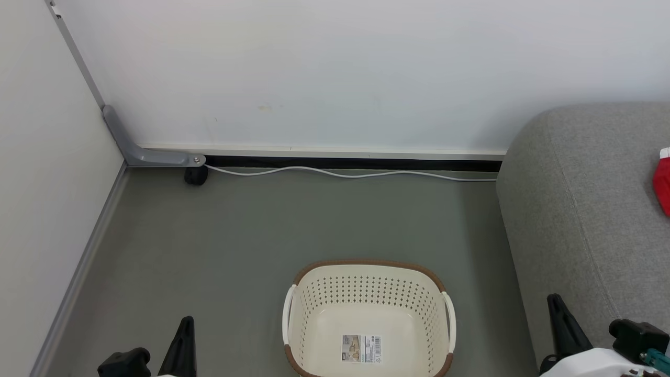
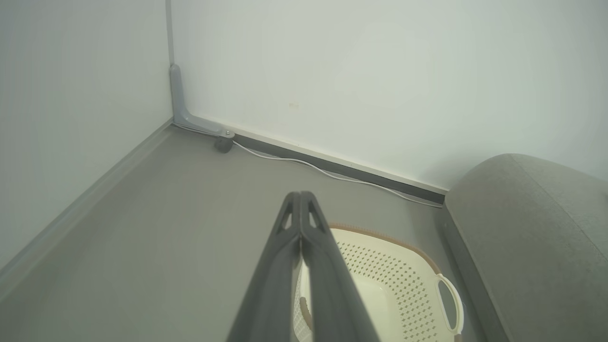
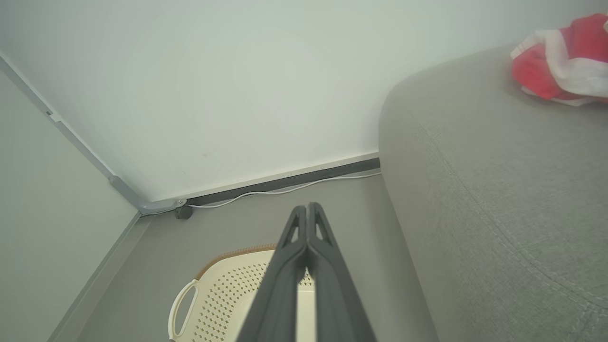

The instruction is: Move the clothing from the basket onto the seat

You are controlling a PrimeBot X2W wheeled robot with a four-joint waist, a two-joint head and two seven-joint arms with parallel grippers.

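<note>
The cream basket (image 1: 314, 319) with its brown rim stands on the grey floor at the bottom centre, holding nothing but a label sticker (image 1: 361, 348) on its bottom. Red and white clothing (image 3: 565, 61) lies bunched on the grey seat (image 1: 570, 209) at the right; its red edge (image 1: 662, 180) shows in the head view. My left gripper (image 2: 300, 194) is shut, hovering left of the basket (image 2: 403, 280) with nothing in it. My right gripper (image 3: 307, 206) is also shut and bare, between the basket (image 3: 228, 289) and the seat (image 3: 475, 190).
White walls meet in a corner at the left, with a grey bracket (image 1: 137, 153) and a black caster (image 1: 196, 175) at its foot. A white cable (image 1: 345, 174) runs along the baseboard. Bare grey floor (image 1: 235, 235) lies around the basket.
</note>
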